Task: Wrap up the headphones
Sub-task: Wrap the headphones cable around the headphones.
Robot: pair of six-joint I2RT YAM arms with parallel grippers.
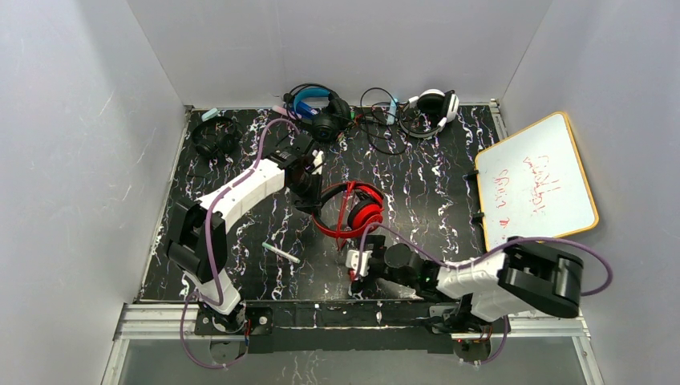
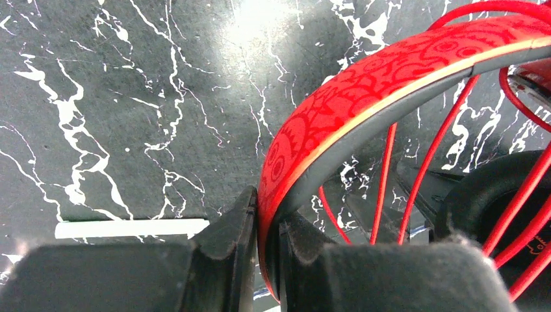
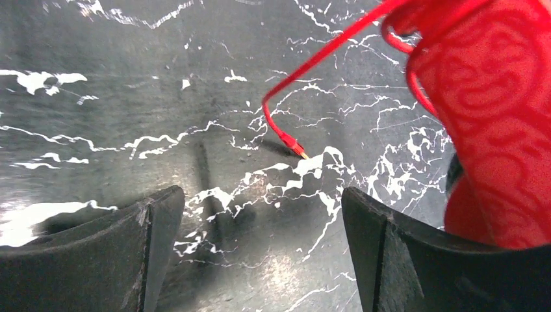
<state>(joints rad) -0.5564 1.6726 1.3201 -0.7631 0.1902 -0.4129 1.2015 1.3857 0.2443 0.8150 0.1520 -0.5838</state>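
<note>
The glossy red headphones (image 1: 353, 210) are held up over mid-table with their red cable looped around the band. My left gripper (image 1: 311, 200) is shut on the patterned red headband (image 2: 364, 84), which is pinched between its fingers (image 2: 268, 227). Strands of the cable (image 2: 442, 143) cross the band's inside toward a dark ear pad (image 2: 494, 188). My right gripper (image 1: 355, 263) stands open just in front of the headphones, with nothing between its fingers (image 3: 260, 214). The cable's loose plug end (image 3: 295, 148) rests on the table ahead of it, and the red band (image 3: 494, 117) is at its right.
At the back lie a black pair with a blue headband (image 1: 317, 108), an all-black pair (image 1: 215, 136) and a white pair (image 1: 433, 104) with tangled cables. A whiteboard (image 1: 536, 180) leans at the right. A white marker (image 1: 281, 253) lies near the left arm.
</note>
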